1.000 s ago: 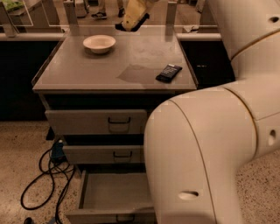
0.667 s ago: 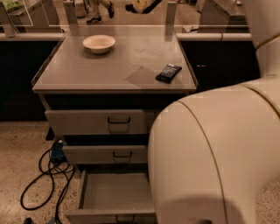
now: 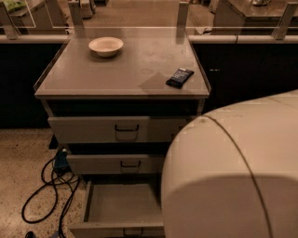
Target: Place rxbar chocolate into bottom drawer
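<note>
- If you start at the far left, a black cable (image 3: 44,186) loops over the speckled floor beside the cabinet, running up to a small blue thing (image 3: 60,160) against the cabinet's lower left side.
- On the tabletop (image 3: 116,76) a shallow white bowl (image 3: 106,46) sits upright near the back-left corner, well apart from everything else.
- Two upright posts (image 3: 74,13) stand along the back edge, one by each back corner.
- Below the front edge there are three grey drawers stacked up. The top drawer (image 3: 93,129) and the middle drawer (image 3: 102,163) are both pushed in, each with a small dark handle.
- The bottom drawer (image 3: 122,203) is pulled right out toward the camera, so you're looking down onto its grey floor. Its right part is hidden behind the robot.
- The rxbar chocolate (image 3: 179,77) lies flat on the tabletop near the front-right corner, dark wrapper with light lettering, turned at an angle to the edges. Nothing is touching it, and it's not in the drawer yet.
- Bottom right is just the robot arm (image 3: 233,176), a big rounded white shell blocking that whole corner.
- The gripper is somewhere out of frame, so honestly I can't tell whether the jaws are released or clenched.
</note>
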`<state>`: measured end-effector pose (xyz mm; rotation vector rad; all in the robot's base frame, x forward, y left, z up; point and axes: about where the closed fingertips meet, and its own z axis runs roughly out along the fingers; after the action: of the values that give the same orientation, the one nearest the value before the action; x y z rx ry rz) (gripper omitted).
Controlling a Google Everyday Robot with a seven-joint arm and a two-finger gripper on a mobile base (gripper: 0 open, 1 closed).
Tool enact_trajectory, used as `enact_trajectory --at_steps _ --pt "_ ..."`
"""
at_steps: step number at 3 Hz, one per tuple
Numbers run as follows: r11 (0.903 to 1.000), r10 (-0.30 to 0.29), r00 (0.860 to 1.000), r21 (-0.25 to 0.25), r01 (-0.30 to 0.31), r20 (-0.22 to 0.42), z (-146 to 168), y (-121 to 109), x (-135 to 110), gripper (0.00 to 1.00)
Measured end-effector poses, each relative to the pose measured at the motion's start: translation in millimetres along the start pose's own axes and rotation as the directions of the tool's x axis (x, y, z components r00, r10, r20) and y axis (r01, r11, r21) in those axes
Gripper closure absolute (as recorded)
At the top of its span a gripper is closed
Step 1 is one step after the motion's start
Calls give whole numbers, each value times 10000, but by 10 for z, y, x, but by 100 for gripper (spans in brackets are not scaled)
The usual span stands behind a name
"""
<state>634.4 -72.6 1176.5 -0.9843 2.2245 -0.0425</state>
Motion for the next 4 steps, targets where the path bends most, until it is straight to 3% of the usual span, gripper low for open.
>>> enact_trajectory --at_steps 1,2,3,4 --pt "10000 -2 9998 94 0 205 14 -22 -60 100" --pt "9943 982 9910 -510 -939 906 72 -139 110 100" --pt "9575 2860 9416 -150 -2880 1777 -239 -629 762 100" --pt "8950 4258 8941 808 -4388 1391 -242 -1048 1567 100"
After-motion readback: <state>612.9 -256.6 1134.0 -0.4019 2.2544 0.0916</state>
